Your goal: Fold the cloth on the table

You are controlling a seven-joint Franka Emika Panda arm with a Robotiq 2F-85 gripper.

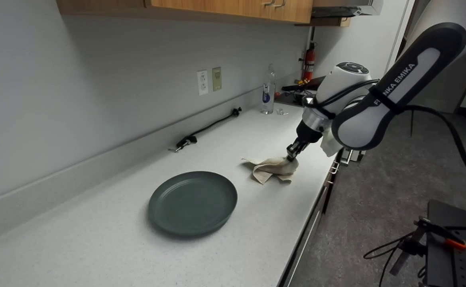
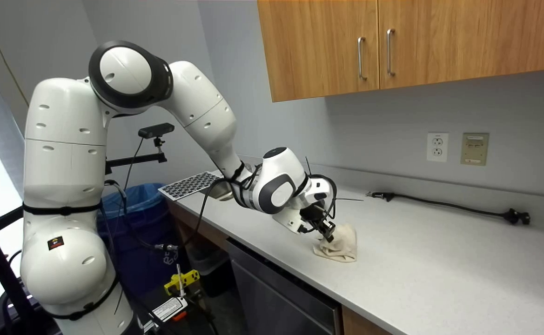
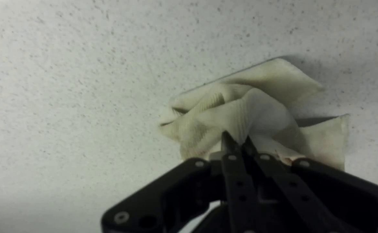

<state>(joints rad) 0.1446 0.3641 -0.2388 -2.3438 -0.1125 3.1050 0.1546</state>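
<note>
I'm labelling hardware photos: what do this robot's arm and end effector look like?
The arm is white and rounded, with dark trim, black straps, black cables and white lettering on a black section: EMIKA reads clearly, the word before it is partly covered. The end effector is black, with slim linked fingers and pale screw heads.

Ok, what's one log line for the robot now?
gripper: closed on cloth | cloth: bunched on counter | green plate: apart from cloth | fold: unfinished

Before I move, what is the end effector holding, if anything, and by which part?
The cloth, by a bunched fold pinched between the fingertips of the end effector; whether that fold includes a corner can't be told.
</note>
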